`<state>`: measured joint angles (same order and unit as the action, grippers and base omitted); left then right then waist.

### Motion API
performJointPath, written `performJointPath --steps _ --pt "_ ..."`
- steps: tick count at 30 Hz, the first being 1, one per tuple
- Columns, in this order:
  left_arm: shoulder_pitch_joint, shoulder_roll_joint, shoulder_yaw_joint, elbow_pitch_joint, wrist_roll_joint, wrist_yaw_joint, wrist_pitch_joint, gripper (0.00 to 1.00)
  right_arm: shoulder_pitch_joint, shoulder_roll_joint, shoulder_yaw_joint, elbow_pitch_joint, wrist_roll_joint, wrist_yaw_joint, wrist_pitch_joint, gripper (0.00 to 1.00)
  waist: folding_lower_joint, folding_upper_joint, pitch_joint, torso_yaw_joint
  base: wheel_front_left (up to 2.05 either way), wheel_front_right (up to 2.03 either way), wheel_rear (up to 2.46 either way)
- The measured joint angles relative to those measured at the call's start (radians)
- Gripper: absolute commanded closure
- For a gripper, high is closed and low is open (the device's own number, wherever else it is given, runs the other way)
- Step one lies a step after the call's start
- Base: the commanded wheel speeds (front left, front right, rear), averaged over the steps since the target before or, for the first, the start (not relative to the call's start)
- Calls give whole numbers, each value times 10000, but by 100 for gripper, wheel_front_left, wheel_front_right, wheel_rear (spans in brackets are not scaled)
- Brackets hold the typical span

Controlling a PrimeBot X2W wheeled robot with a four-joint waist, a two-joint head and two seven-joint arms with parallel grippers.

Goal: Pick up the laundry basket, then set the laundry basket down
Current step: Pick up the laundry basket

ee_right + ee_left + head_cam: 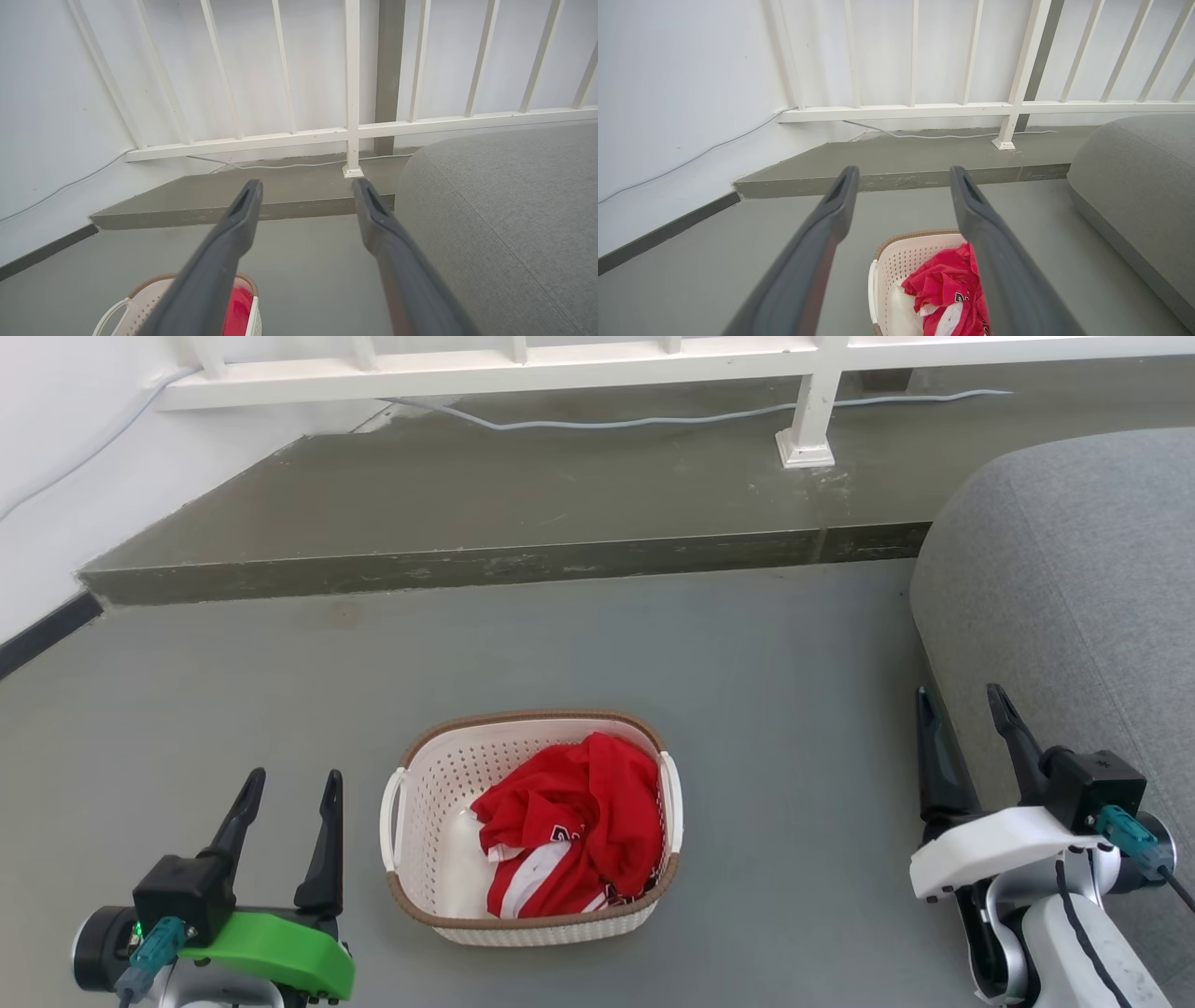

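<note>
Left gripper (295,777): fingers spread, empty, just beside the laundry basket (439,775). The basket sits mid-floor (747,663) holding a red shirt (579,812), not yet lifted. Right gripper (959,693): fingers spread, empty, well apart, likely awaiting approach.

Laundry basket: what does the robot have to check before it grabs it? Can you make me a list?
1. Is the left gripper open and empty? Ok.
2. Is the right gripper open and empty? Ok.
3. Is the laundry basket upright on the floor, between the two grippers? Ok.
4. Are the left handle and the right handle uncovered? Ok.
5. Are the red clothes inside the rim, with nothing hanging out? Ok.
6. Is the right gripper clear of the grey cushion beside it? Cannot tell; they look close.
</note>
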<state>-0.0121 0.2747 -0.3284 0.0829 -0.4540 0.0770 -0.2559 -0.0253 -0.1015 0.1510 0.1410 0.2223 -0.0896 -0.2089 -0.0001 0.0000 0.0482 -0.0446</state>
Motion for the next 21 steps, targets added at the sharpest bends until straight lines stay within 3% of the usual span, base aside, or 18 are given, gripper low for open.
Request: performJointPath --steps 21 --pt "213 100 77 -683 13 115 178 0 145 -8 2 -518 2 -15 163 0 0 0 364 -50 0 0 0"
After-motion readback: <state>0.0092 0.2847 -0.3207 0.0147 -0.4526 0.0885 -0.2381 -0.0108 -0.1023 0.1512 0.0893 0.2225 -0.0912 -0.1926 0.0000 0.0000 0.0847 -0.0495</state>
